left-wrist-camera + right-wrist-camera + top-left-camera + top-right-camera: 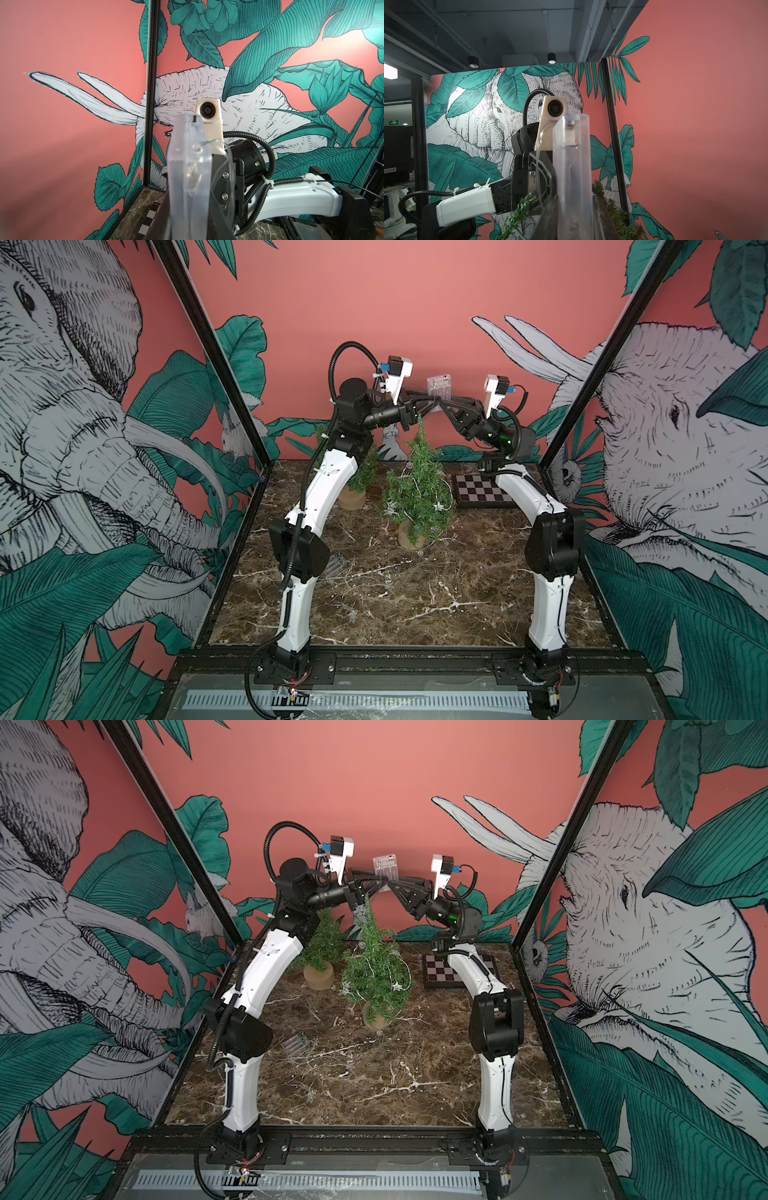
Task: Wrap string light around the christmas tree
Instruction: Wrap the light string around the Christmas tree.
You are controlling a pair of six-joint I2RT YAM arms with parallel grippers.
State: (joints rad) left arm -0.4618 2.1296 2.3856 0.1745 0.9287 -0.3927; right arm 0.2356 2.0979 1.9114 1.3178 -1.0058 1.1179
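Marbled bench [415,597] carries the christmas tree [417,493], string light [437,506] draped on it; above its tip, fingers of left gripper [430,400] and right gripper [446,404] clasp one clear box [439,386].

Soft, even light fills the pink wall [395,302]. Two ceiling lamps [552,58] glow high above the clear box [572,166], which sits blurred near the lens; glare whitens a painted leaf [463,97] beyond it.
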